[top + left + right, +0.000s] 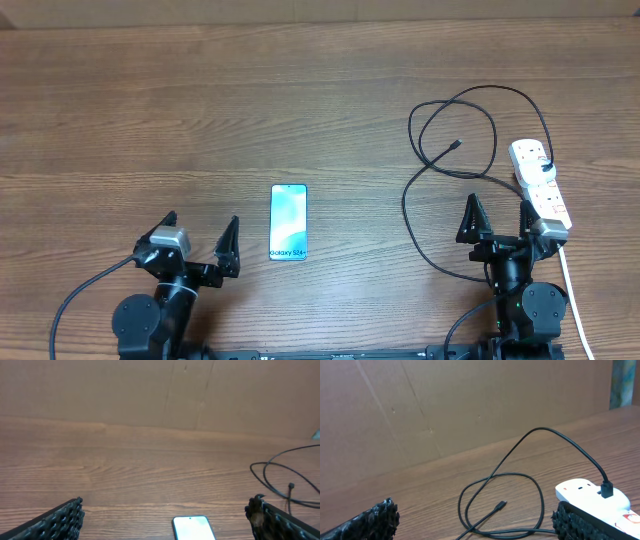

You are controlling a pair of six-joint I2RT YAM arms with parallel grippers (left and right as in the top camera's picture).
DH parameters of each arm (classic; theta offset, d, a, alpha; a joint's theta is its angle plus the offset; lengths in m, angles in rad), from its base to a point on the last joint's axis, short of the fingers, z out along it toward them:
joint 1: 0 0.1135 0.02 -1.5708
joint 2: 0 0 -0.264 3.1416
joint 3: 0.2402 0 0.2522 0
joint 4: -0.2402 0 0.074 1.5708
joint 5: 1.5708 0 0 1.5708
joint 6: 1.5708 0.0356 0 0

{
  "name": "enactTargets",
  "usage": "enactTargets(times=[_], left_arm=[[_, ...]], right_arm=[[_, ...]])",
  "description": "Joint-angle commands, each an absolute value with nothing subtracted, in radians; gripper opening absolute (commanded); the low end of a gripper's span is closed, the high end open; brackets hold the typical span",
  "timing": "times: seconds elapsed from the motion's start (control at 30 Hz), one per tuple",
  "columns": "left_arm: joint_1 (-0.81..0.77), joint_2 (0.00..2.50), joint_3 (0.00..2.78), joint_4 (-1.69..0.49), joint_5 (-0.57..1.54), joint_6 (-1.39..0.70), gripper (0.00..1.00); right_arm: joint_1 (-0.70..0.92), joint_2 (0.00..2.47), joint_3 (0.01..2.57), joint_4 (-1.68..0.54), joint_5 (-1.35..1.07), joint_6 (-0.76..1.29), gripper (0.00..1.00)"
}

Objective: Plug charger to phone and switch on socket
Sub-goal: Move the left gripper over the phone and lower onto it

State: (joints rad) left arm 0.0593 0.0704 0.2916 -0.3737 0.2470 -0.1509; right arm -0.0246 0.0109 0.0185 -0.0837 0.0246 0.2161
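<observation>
While charger (pixel 457 144) sits plugged in socket (pixel 541 187), phone (pixel 288 222) lies apart.

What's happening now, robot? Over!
Left pincer open, empty. Right pincer open, empty. Thin black charger cable in white plastic power strip, free plug loose; slim lit-screen phone unplugged. Nothing between them.

The phone (pixel 288 222) shows dark "Galaxy S24+" lettering at the bottom of its screen.
</observation>
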Motion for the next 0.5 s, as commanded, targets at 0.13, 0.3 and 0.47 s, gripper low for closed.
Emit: enactTargets(times=[0.13, 0.3, 0.47], left_arm=[[0.057, 0.297, 0.501, -0.47, 0.272, -0.173, 1.0], [0.057, 0.492, 0.65, -0.551, 0.307, -0.173, 1.0], [0.043, 0.691, 0.826, -0.676, 0.312, -0.207, 1.0]], right_arm=[[-0.023, 0.003, 0.008, -0.081, 0.02, 0.212, 1.0], [-0.023, 0.003, 0.008, -0.081, 0.02, 0.212, 1.0], [-0.023, 0.003, 0.008, -0.081, 0.02, 0.212, 1.0]])
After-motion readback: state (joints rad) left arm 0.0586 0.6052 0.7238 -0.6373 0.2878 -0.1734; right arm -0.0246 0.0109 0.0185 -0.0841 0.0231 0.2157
